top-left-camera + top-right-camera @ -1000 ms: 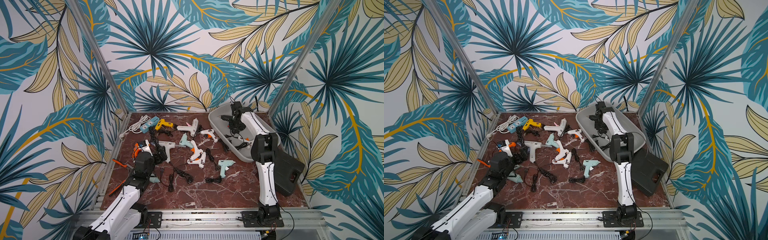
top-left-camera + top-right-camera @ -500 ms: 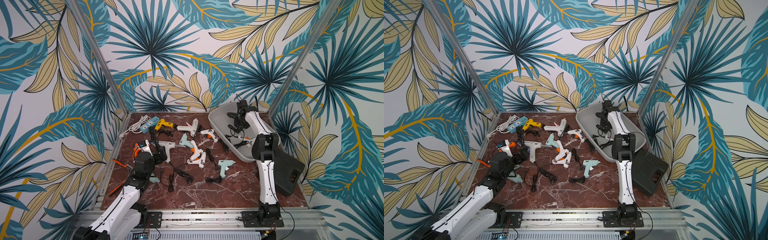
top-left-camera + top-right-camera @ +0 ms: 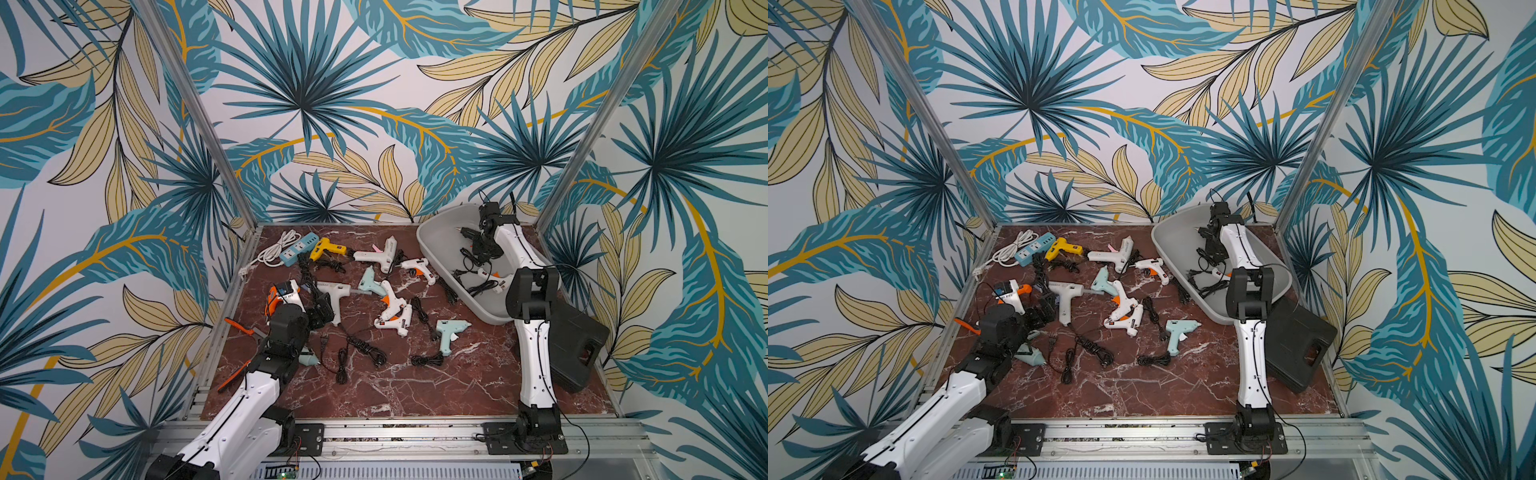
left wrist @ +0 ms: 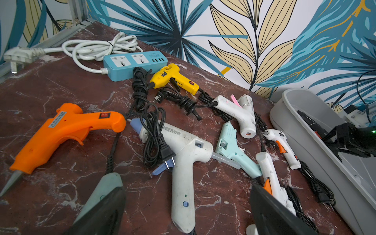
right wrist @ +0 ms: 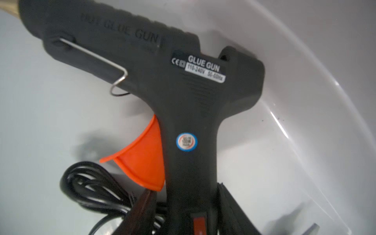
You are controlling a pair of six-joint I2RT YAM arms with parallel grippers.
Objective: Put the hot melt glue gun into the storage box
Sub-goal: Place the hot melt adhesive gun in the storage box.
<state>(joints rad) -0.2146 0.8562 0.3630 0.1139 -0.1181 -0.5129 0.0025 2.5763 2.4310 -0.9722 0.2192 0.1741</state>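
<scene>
Tropical leaf wallpaper (image 3: pixel 299 104) on three walls; red-brown marble tabletop (image 3: pixel 395 386); aluminium corner posts (image 3: pixel 199 114); even light.

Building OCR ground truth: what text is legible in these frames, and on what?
"HOT GLUE GUN": moulded on the black glue gun barrel.
"GLUE GUN", "CE", "110-240V": its label.
"REENER": large white glue gun, start hidden by cord.
Too blurred: round blue sticker; tag on the orange glue gun.

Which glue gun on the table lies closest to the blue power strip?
The yellow glue gun, the only yellow one, right beside the power strip.
</scene>
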